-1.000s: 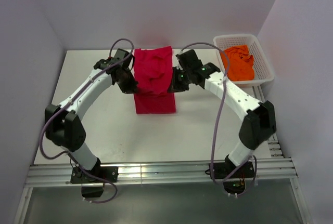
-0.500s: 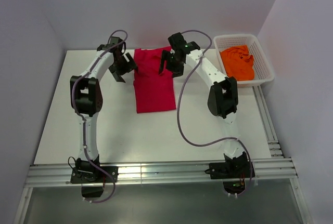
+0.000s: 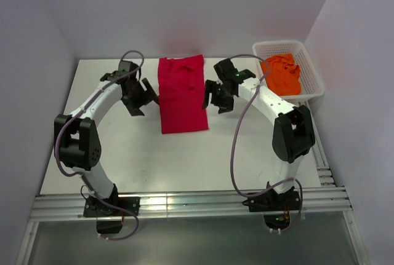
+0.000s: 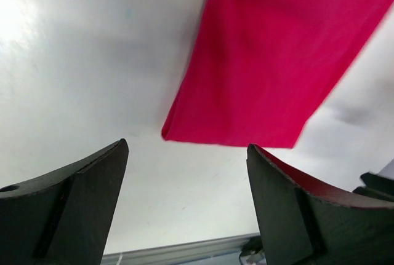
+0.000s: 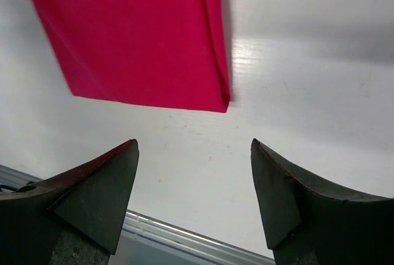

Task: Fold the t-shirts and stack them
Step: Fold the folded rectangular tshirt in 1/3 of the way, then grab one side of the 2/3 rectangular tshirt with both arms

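Now both claws have let go: left gripper (image 3: 140,98) hangs open just left of the red shirt (image 3: 181,93), right gripper (image 3: 217,98) open just right. Bunching is gone and it lies flat, a long strip. Cross fold likely next. Orange shirt (image 3: 282,73) sits unfolded in the basket (image 3: 277,45), far right.

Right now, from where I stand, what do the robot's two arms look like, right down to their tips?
The left arm and right arm are smooth white tubular shells linked by chunky black joints. A thin greyish-purple cable loops loosely along each. The black left end effector and right end effector each carry two dark, wedge-shaped fingers.
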Robot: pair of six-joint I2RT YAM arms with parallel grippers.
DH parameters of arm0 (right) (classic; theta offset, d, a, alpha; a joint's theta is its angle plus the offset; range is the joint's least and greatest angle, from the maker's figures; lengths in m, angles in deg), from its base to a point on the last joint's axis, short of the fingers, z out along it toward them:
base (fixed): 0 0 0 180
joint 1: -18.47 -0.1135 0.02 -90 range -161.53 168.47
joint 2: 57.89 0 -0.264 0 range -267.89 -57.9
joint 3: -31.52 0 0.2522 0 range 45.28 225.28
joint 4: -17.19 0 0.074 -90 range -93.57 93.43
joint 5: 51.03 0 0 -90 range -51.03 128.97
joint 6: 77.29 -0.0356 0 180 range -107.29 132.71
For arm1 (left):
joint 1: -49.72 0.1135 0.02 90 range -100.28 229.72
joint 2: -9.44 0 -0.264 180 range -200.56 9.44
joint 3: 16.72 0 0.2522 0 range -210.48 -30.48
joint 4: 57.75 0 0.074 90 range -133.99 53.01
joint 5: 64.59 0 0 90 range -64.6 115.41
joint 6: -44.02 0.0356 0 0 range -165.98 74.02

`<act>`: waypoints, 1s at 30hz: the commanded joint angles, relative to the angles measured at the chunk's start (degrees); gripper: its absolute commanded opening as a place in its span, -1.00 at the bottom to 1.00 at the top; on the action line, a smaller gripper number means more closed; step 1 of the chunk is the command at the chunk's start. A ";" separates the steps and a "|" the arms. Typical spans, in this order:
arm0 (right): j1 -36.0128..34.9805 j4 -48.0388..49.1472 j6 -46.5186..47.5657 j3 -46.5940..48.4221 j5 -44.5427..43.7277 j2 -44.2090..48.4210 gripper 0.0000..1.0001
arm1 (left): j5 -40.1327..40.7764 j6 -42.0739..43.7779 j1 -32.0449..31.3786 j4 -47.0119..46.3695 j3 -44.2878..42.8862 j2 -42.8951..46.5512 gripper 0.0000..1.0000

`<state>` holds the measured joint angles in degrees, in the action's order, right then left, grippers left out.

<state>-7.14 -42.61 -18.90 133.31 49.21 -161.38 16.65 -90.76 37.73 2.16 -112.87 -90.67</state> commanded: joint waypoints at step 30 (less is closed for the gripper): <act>-1.37 13.17 0.68 -11.56 5.49 -8.75 0.43 | -0.04 -6.29 -9.28 -9.68 11.90 -7.11 0.46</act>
<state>-7.71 -31.90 -18.90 121.72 53.84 -169.18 15.80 -96.16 28.68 -6.15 -101.50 -97.67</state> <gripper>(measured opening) 0.722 0.740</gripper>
